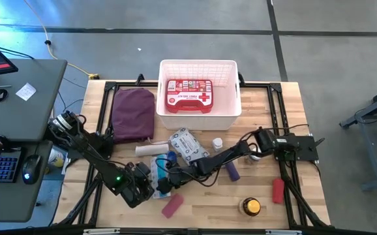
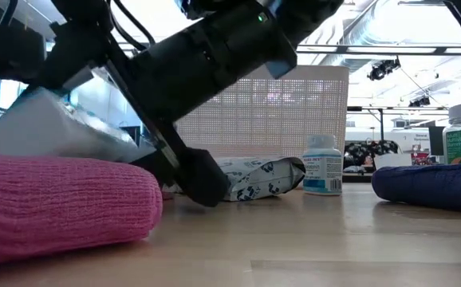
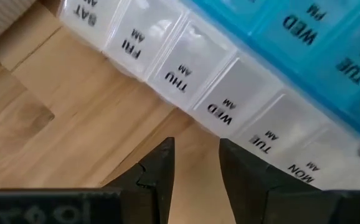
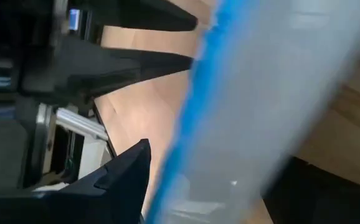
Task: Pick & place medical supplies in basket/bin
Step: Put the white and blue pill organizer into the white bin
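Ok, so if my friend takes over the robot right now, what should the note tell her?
Right tool: closing on the blue-white pill box, near the table's front.
Left tool: open, empty, right next to that box.
Done: the red first-aid case is in the white basket.
Left: the pill box, then the wipes packet, small bottle, beige roll, purple roll, pink roll, red roll and amber jar, which lie on the table.

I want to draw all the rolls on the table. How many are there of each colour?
Beige roll: 1
Purple roll: 1
Red roll: 1
Pink roll: 1
Total: 4
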Robot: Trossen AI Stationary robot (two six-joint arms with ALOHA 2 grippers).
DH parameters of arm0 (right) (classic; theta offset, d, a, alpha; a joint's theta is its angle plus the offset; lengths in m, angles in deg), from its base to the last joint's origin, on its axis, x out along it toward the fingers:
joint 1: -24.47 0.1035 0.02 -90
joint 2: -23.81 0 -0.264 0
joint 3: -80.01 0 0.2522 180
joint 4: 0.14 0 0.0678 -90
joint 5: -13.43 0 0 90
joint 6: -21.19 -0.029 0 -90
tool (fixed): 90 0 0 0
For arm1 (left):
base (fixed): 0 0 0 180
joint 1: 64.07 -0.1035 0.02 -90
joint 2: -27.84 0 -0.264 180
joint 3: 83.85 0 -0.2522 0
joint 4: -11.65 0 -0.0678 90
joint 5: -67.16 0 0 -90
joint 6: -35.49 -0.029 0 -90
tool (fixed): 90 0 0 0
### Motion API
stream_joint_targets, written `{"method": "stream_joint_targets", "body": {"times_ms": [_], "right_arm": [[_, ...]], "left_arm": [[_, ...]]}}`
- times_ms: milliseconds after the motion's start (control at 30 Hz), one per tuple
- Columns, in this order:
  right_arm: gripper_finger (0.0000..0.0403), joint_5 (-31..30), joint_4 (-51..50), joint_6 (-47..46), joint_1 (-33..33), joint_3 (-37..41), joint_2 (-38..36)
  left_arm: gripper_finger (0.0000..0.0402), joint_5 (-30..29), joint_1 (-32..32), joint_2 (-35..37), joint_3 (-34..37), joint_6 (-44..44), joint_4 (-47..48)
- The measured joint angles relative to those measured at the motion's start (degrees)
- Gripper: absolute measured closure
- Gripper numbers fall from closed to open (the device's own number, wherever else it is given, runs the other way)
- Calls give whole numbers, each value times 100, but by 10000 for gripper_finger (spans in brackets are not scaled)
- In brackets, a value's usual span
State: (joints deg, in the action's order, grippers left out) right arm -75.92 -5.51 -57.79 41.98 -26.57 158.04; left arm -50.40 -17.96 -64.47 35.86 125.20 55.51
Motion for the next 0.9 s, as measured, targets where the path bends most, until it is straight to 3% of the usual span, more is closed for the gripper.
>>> {"method": "stream_joint_targets", "body": {"times_ms": [167,400,633,767,900], "right_arm": [[180,-7,-25,196,-80,0,-99],[266,360,-144,597,-232,0,-255],[267,582,-1164,1146,-259,-2,-795],[267,532,-1868,1485,-277,-2,-1295],[267,221,-2421,1954,-343,-2,-1862]], "left_arm": [[241,44,0,0,11,51,6],[241,308,1,2,11,41,35],[241,1051,2,317,-125,62,212],[241,861,4,730,-578,-75,806],[241,116,-7,1213,-1339,-558,1532]]}}
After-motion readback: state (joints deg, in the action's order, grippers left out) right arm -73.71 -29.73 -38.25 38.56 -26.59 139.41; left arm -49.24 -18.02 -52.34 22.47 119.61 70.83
